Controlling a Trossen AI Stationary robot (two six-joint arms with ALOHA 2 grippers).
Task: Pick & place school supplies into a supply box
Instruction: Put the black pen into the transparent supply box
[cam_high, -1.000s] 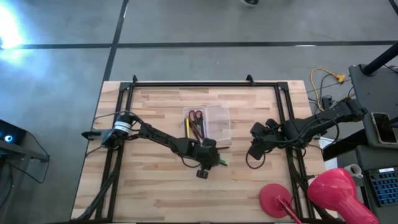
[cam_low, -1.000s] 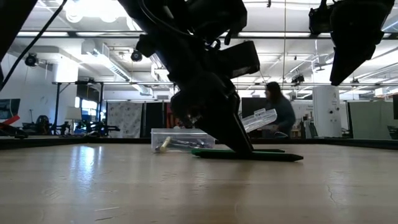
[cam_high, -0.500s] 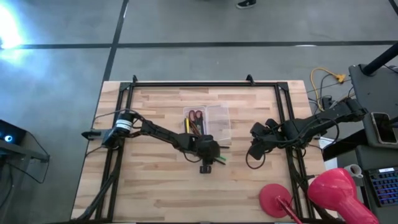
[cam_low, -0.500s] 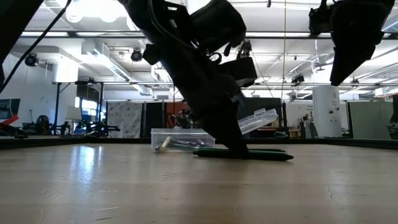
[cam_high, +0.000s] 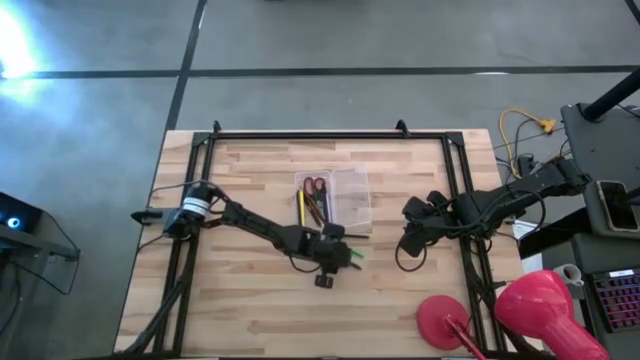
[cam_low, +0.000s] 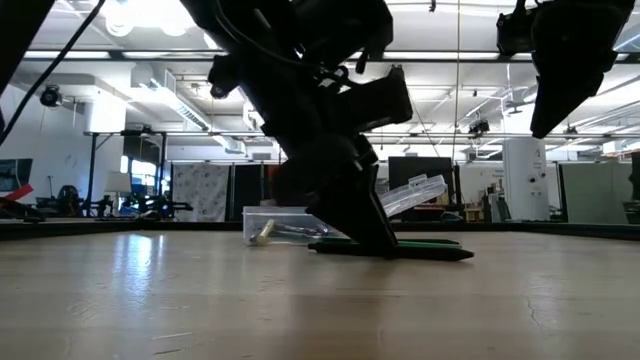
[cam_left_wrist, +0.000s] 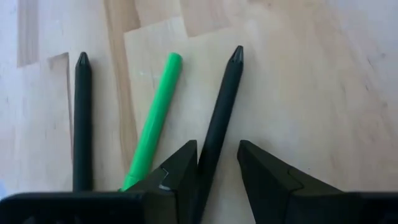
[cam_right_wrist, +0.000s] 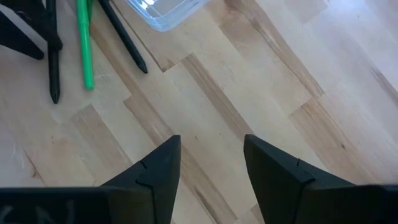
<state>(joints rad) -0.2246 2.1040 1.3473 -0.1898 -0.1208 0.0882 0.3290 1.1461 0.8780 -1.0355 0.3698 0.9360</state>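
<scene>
Your left gripper (cam_left_wrist: 216, 163) low on the tabletop (cam_high: 250, 300), jaws open astride a black pen (cam_left_wrist: 221, 107), green pen (cam_left_wrist: 153, 122) just beside it, clear supply box (cam_high: 335, 200) beyond — scissors (cam_high: 315, 185) inside, right gripper (cam_right_wrist: 210, 168) well apart, jaws open.

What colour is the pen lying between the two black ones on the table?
Bright green pen, shown best in the left wrist view.

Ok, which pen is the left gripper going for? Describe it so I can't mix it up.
Start at the clear supply box mid-table; three pens lie just off its near corner, under the left gripper. It's the black pen between the open fingers, beside the green pen, not the other black pen beyond it.
</scene>
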